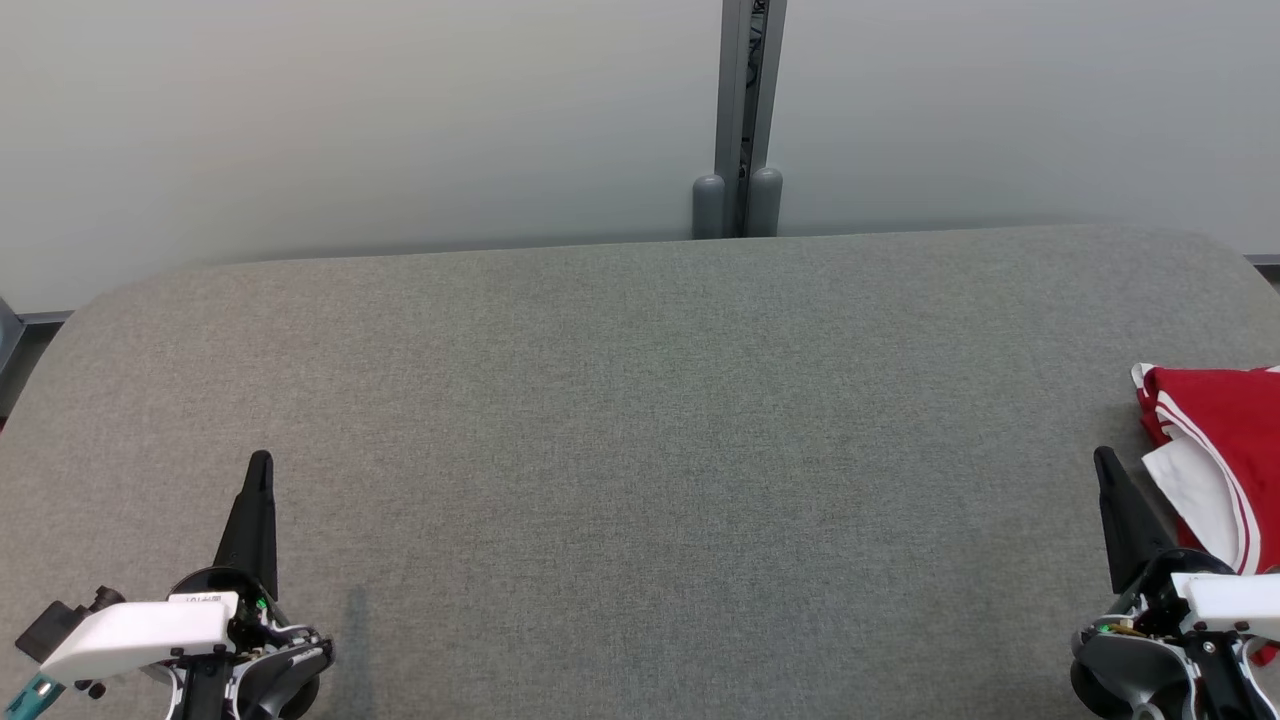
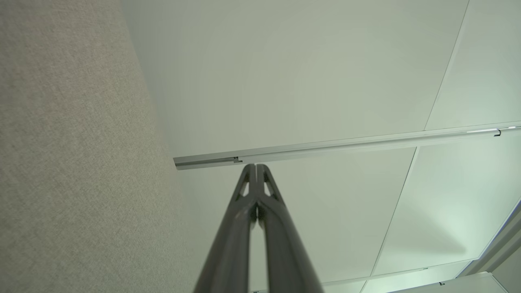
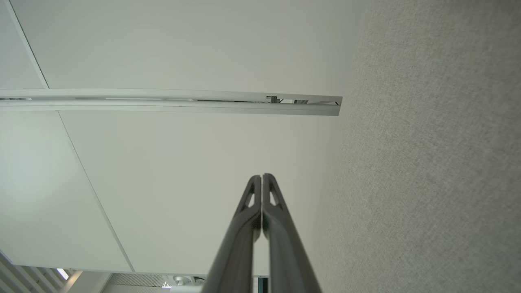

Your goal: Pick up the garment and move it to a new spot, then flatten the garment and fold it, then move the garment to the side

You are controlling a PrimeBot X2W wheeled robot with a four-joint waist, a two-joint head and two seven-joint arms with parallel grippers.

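The red garment (image 1: 1222,440) with white sleeve and red-white striped trim lies folded at the right edge of the grey table (image 1: 640,420), partly cut off by the head view's border. My right gripper (image 1: 1103,458) hovers just left of it, fingers pressed together and holding nothing; in its wrist view the right gripper (image 3: 261,176) is shut, pointing toward the pale wall. My left gripper (image 1: 260,460) rests at the table's lower left, far from the garment. The left wrist view shows the left gripper (image 2: 256,166) shut with nothing in it.
A pale wall stands behind the table, with a grey vertical post (image 1: 745,120) at its middle. The table's rounded far corners and back edge lie close to the wall. A metal rail (image 2: 346,144) crosses the wall panels.
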